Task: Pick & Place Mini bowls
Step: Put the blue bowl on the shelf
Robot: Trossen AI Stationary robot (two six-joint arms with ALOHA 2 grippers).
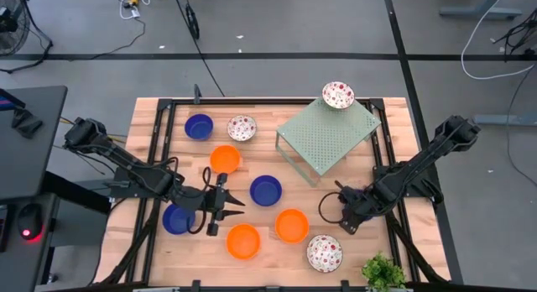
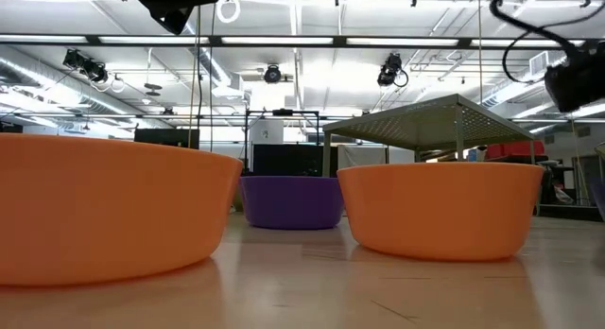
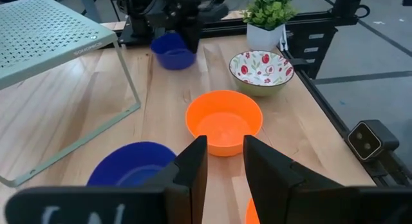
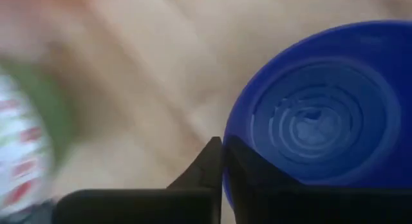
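Several mini bowls lie on the wooden table: blue (image 1: 199,126), (image 1: 266,190), (image 1: 176,218), orange (image 1: 225,159), (image 1: 292,226), (image 1: 243,241), speckled (image 1: 242,128), (image 1: 324,252). One speckled bowl (image 1: 338,95) sits on top of the green rack (image 1: 329,134). My left gripper (image 1: 233,205) is open near the table's middle, pointing right toward an orange bowl (image 3: 224,123), touching nothing. My right gripper (image 4: 223,150) is shut on another blue bowl (image 4: 322,108) near the right side, and the arm hides this bowl in the high view. My right gripper pinches the blue bowl's rim (image 4: 226,161) between its two fingers, one finger inside the bowl and one outside its wall. In the left wrist view the bowl (image 3: 172,51) sits roughly upright beside the fingers. Whether its base is clear of the table, I cannot tell.
The rack stands on thin legs over the table's far right part. A potted plant (image 1: 384,273) is at the near right corner, beside the speckled bowl. A black frame (image 1: 394,141) runs round the table. Bare wood shows between the left gripper and the orange bowl (image 3: 219,176).
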